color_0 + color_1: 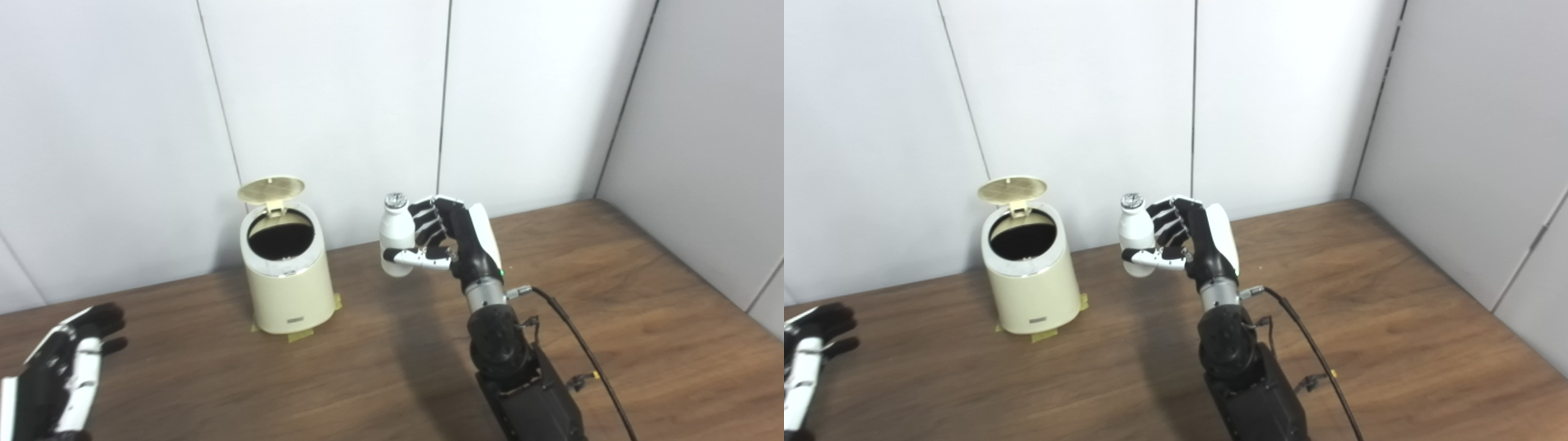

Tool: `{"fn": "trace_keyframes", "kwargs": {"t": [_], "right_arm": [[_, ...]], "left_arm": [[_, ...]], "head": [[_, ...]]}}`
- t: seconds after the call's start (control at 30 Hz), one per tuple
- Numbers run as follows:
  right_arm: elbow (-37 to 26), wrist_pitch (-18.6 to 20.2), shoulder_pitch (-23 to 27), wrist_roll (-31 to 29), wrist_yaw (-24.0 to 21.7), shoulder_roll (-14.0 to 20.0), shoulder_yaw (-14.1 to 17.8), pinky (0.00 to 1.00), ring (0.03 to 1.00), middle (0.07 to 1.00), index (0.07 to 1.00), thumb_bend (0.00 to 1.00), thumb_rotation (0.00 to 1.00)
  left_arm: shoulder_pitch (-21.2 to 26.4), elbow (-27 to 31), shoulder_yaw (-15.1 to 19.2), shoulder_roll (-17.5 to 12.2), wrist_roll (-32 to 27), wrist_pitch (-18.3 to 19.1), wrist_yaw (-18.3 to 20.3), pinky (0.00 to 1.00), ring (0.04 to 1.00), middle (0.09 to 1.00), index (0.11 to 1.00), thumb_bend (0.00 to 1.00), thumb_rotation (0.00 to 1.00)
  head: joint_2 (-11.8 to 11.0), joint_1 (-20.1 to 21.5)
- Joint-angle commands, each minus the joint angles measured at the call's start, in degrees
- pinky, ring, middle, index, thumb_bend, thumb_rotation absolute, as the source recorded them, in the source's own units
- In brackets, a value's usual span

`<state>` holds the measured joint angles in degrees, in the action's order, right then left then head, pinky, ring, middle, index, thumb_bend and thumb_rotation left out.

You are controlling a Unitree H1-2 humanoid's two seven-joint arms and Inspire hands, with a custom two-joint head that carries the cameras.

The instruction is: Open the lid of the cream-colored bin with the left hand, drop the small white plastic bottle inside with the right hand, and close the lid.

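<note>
While held clear of the table (pixel 612 294), the small white plastic bottle (pixel 394 240) stands roughly upright, long axis near vertical, silvery cap (pixel 395 200) uppermost and rounded base down. No print can be read on its body.

Right hand (pixel 450 239): closed on the bottle. Dark fingers (pixel 427 220) wrap its far side at shoulder height; the white thumb (pixel 418 258) crosses the lower body from the near side. Palm faces left; wrist and black forearm rise from the bottom edge, with a black cable (pixel 582 349) trailing off to the right.

Position: the bottle is to the right of the cream-colored bin (pixel 286 275), apart from it and about level with its rim, not over the opening.

Bin: cylindrical, standing upright on the table near the back wall (pixel 337 92). Lid (pixel 271 189) tipped up on its rear hinge, ribbed underside showing; the dark interior is open to view. A small plate (pixel 295 318) low on the front carries marks too small to read. Pieces of yellowish tape (pixel 301 335) show at the base.

Left hand (pixel 67 361): low at the left edge, well apart from the bin, fingers loosely extended and a little spread, holding nothing and touching nothing visible.

Surface: brown wood grain; pale wall panels behind and to the right.
</note>
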<state>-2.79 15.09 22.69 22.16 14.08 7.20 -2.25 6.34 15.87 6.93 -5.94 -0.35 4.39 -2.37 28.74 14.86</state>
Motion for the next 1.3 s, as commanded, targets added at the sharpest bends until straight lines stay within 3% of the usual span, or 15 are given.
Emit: {"fn": "trace_keyframes", "kwargs": {"t": [0.0, 0.1, 0.27, 0.4, 0.53, 0.6, 0.93, 1.13, 1.27], "right_arm": [[-2.56, -0.38, 3.31, 1.27, -0.61, 0.2, -0.26, 0.27, 0.386, 0.475, 0.527, 0.51, 0.0], [-3.65, 0.05, 3.86, 1.45, -1.33, -0.34, -0.39, 0.28, 0.391, 0.477, 0.525, 0.52, 0.0], [-3.82, -2.23, 4.91, 0.18, -2.07, -0.94, -0.3, 0.3, 0.412, 0.47, 0.516, 0.52, 0.0], [-3.37, -4.29, 6.02, -0.58, -2.69, -1.0, -0.52, 0.31, 0.419, 0.469, 0.515, 0.52, 0.0], [-3.52, -3.69, 7.19, -0.89, -3.55, -1.75, -0.61, 0.33, 0.431, 0.47, 0.508, 0.52, 0.0], [-3.46, -4.14, 7.69, -1.04, -4.02, -2.04, -0.92, 0.39, 0.44, 0.464, 0.507, 0.52, 0.0], [-0.05, -8.61, 10.07, -1.76, -4.08, -2.98, -1.55, 0.31, 0.422, 0.475, 0.514, 0.52, 0.0], [4.68, -14.86, 10.68, -1.35, -2.83, -3.47, -2.22, 0.29, 0.409, 0.469, 0.532, 0.51, 0.0], [7.34, -16.55, 11.29, -0.82, -2.27, -4.4, -2.85, 0.31, 0.412, 0.473, 0.534, 0.51, 0.0]], "left_arm": [[1.59, 1.25, -0.34, 0.31, 1.02, -2.53, -0.52, 0.69, 0.744, 0.717, 0.695, 0.13, 0.57], [1.34, 0.61, -0.72, 0.45, 1.72, -2.74, -0.51, 0.73, 0.756, 0.723, 0.702, 0.15, 0.62], [1.0, 0.57, -1.34, 1.47, 3.26, -2.51, -1.16, 0.72, 0.752, 0.72, 0.696, 0.13, 0.63], [0.93, 0.24, -1.91, 2.43, 5.06, -3.16, -1.86, 0.68, 0.733, 0.713, 0.688, 0.13, 0.56], [0.97, 0.11, -2.54, 3.57, 6.3, -3.04, -2.51, 0.69, 0.727, 0.703, 0.681, 0.14, 0.52], [0.89, 0.13, -2.71, 4.13, 6.5, -2.79, -2.64, 0.68, 0.725, 0.701, 0.678, 0.15, 0.51], [0.56, 0.16, -3.72, 5.95, 9.3, -1.84, -3.43, 0.69, 0.732, 0.717, 0.701, 0.21, 0.71], [0.53, 0.3, -3.97, 6.49, 9.87, -1.96, -3.41, 0.7, 0.738, 0.724, 0.704, 0.21, 0.73], [0.42, 0.77, -4.21, 6.83, 10.8, -1.05, -3.6, 0.7, 0.741, 0.724, 0.705, 0.21, 0.75]], "head": [[0.05, -1.49], [0.02, -3.45], [-0.08, -6.32], [-0.1, -8.02], [-0.25, -10.21], [-0.39, -10.91], [-1.22, -13.42], [-1.76, -14.32], [-1.78, -14.49]]}}
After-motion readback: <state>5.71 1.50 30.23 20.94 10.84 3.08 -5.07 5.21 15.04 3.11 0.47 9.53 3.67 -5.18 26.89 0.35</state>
